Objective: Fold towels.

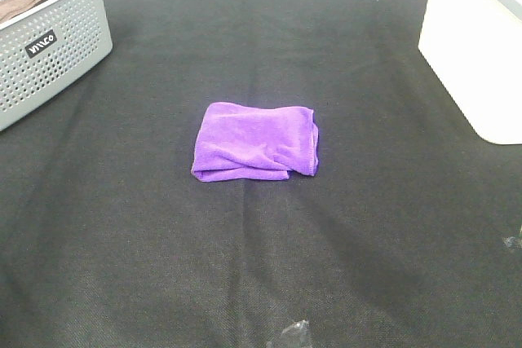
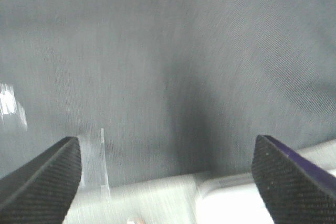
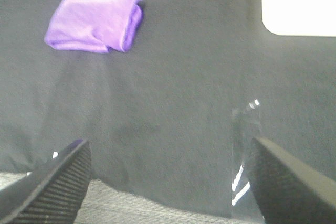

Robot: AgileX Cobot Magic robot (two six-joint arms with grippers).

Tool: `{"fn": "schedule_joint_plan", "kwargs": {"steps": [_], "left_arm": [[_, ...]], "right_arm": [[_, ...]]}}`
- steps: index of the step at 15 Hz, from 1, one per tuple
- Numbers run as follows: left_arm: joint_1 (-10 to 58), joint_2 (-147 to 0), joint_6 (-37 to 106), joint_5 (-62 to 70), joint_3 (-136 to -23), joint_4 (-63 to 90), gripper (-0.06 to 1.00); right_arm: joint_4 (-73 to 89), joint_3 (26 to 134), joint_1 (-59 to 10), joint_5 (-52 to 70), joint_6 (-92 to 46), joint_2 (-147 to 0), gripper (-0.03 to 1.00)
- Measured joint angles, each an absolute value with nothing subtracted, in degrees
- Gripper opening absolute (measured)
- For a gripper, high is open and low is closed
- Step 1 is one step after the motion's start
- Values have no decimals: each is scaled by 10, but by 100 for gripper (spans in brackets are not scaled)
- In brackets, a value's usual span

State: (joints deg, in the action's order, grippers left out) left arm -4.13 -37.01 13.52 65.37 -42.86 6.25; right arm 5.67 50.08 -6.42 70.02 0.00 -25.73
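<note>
Left gripper (image 2: 167, 182), left wrist view: jaws spread wide, nothing between them, ribbed fingertips (image 2: 47, 179) above blurred dark cloth (image 2: 168, 66); white surface along the near edge.

Right gripper (image 3: 170, 182), right wrist view: jaws likewise spread and empty; folded purple towel (image 3: 94, 20) well apart on the black cloth; white box (image 3: 299, 1) beyond.

Exterior high view: towel (image 1: 255, 142) folded into a rumpled rectangle, mid-table; grey perforated basket (image 1: 49, 42) at far left; white box (image 1: 473, 38) at far right. Grippers out of view.

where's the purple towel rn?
The towel lies folded mid-table on the black cloth in the high view, apart from the grey basket far left and the white box far right.
</note>
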Motion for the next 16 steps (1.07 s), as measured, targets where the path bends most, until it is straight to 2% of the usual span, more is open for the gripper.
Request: {"fn": "schedule_joint_plan", "kwargs": {"steps": [11,16], "left_arm": [[-34,-6,16,637,-303,0,81],[-34,3,0,622,-296,0,81]], "right_arm": [[45,329,-64,702,-44,2,78],[37,264,-64,640,-46,2,77]]}}
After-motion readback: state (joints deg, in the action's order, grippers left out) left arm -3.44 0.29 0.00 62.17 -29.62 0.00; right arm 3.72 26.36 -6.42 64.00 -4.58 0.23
